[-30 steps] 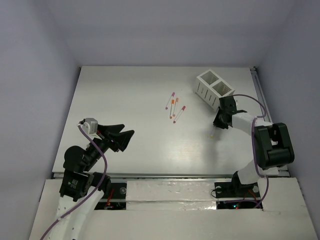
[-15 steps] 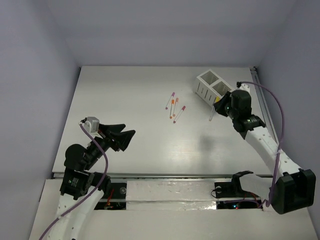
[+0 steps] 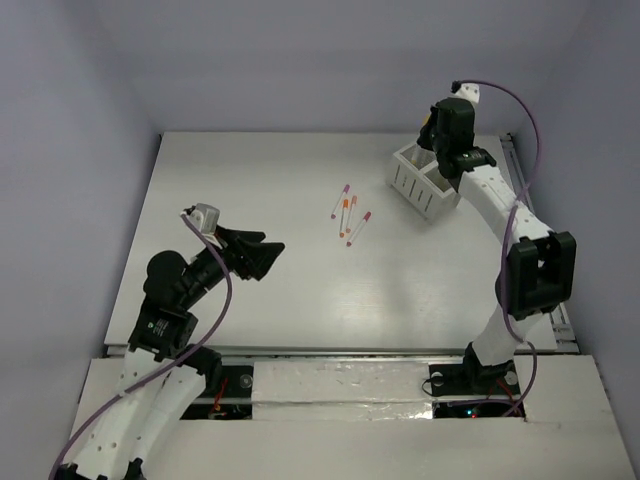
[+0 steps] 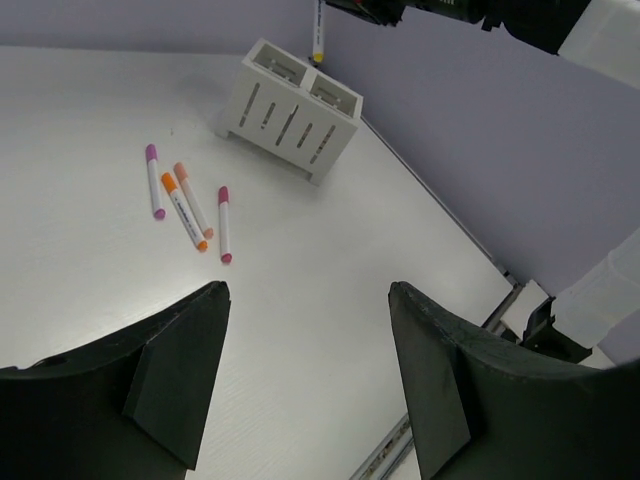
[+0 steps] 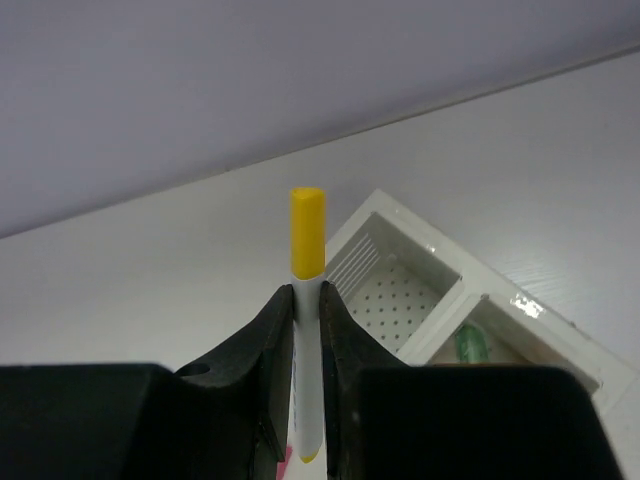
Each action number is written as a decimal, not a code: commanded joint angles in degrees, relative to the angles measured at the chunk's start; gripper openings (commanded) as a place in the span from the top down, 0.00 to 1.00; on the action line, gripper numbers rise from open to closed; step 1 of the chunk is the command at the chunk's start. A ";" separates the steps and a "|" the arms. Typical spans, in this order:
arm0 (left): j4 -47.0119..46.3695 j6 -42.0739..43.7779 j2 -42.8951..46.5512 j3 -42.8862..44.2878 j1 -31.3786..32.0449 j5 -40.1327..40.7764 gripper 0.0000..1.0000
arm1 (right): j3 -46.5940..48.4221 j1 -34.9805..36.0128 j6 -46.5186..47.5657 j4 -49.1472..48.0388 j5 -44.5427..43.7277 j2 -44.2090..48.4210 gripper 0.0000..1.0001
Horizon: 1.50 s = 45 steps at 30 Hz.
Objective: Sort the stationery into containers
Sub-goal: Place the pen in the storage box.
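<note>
Above the slatted white box (image 4: 285,120), far right of the table (image 3: 250,190): right gripper (image 5: 306,310) pinching a yellow-capped pen (image 5: 307,235).

Pressed nearly together, both fingers (image 5: 262,340) tight on the white shaft, yellow cap jutting past the tips. Seen from the left wrist, upright with the yellow end down, just over the box's top edge near the wall between its two compartments; cannot tell which compartment lies under it, nor whether cap and rim touch. Inside the right-hand compartment in the right wrist view, a short green thing (image 5: 468,345). Flat on the tabletop near the box: a purple-capped pen (image 4: 154,180), an orange-capped pen (image 4: 184,212) just beside a paler orange-capped pen (image 4: 194,202), and a pink-capped pen (image 4: 224,222). Nearer the bases, left gripper (image 4: 305,370) spread wide, gripping nothing, apart from those four pens.
</note>
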<state>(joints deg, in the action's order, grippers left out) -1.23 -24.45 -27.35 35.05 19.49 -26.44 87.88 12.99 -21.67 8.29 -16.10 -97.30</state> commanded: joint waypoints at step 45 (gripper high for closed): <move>-1.67 7.57 -6.66 4.41 3.81 5.52 0.37 | -2.96 8.79 2.43 -2.76 -0.34 -2.46 1.00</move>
<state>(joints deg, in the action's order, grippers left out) -1.02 -17.41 -34.37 39.83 23.16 -20.93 87.81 15.59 -14.81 1.96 -20.56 -102.83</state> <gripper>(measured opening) 0.626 0.010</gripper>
